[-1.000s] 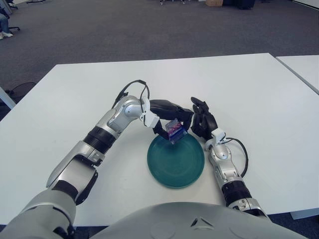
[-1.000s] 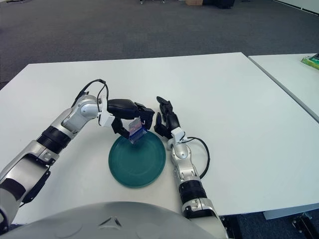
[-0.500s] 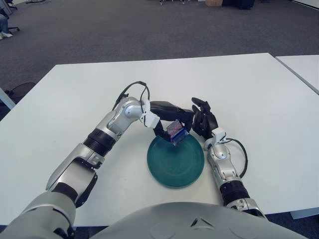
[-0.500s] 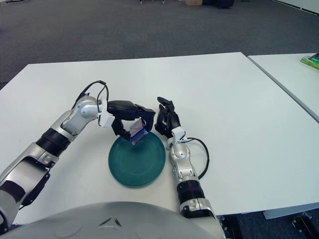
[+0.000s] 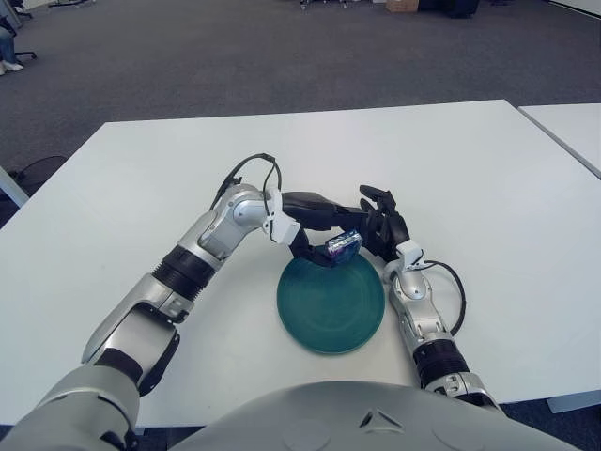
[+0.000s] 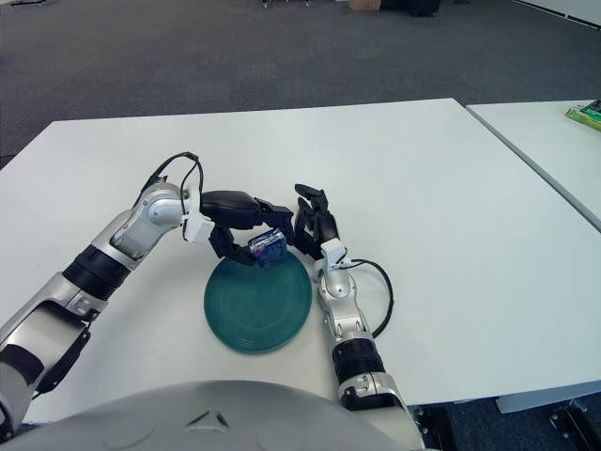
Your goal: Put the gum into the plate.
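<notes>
Now the left hand (image 5: pixel 324 230) pinched the gum (image 5: pixel 343 246) between its dark fingers, holding it just above the far rim of the green plate (image 5: pixel 331 305), itself near the robot on the white table (image 5: pixel 451 160); the right hand (image 5: pixel 380 225) stood just right of the gum at the plate's far right edge, fingers loosely spread and holding nothing; to finish well, the left hand probably had to carry the pack a little nearer, over the plate's middle, lower it, then part its fingers, lest the pack tip off the rim
</notes>
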